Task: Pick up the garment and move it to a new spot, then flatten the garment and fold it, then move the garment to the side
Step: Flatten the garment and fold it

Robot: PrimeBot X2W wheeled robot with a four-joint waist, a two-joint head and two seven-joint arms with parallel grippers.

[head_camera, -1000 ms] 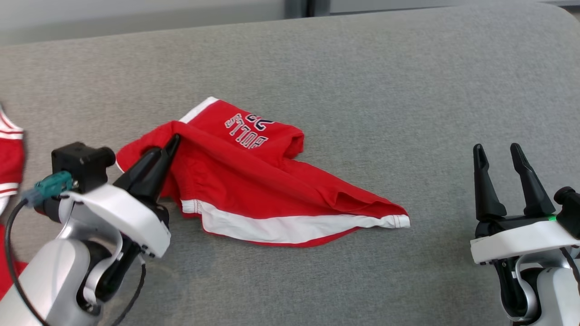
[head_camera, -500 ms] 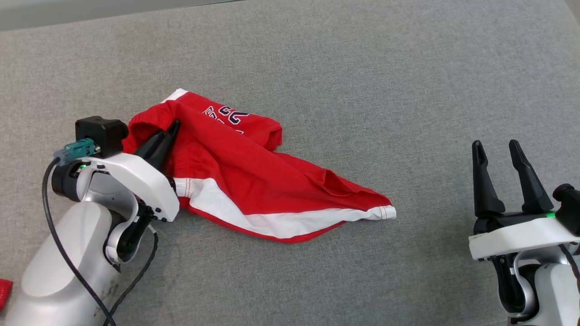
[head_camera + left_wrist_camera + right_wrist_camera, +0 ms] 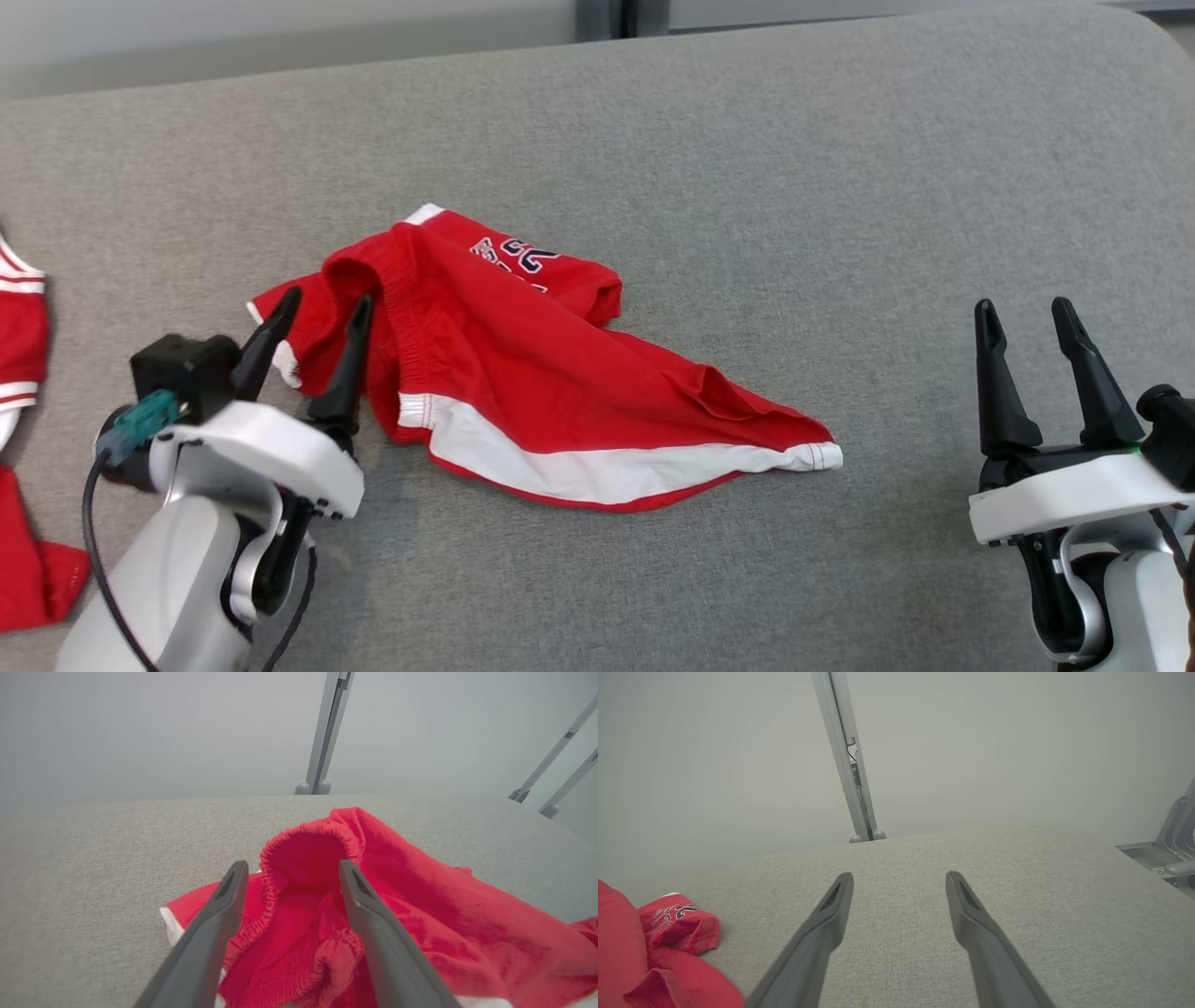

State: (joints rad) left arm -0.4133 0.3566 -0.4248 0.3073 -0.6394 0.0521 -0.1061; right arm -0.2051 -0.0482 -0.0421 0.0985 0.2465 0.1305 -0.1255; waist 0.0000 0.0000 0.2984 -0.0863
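left jaws spread, one finger each side of bunched elastic waistband point(image 3: 308, 835), nothing pinched. right jaws spread, holding nothing, over grey tabletop point(image 3: 794, 187) at right. red garment point(image 3: 560, 373) with white hem lay crumpled left of centre. more red clothing point(image 3: 23, 327) at far-left edge.

One central garment point(image 3: 523, 364), one left end effector point(image 3: 329, 297), one right end effector point(image 3: 1022, 302).

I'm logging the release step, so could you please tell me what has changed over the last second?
The left gripper, shut on the red shorts a second ago, has opened and let them go; they lie crumpled on the grey cushion. The right gripper stayed open and empty.
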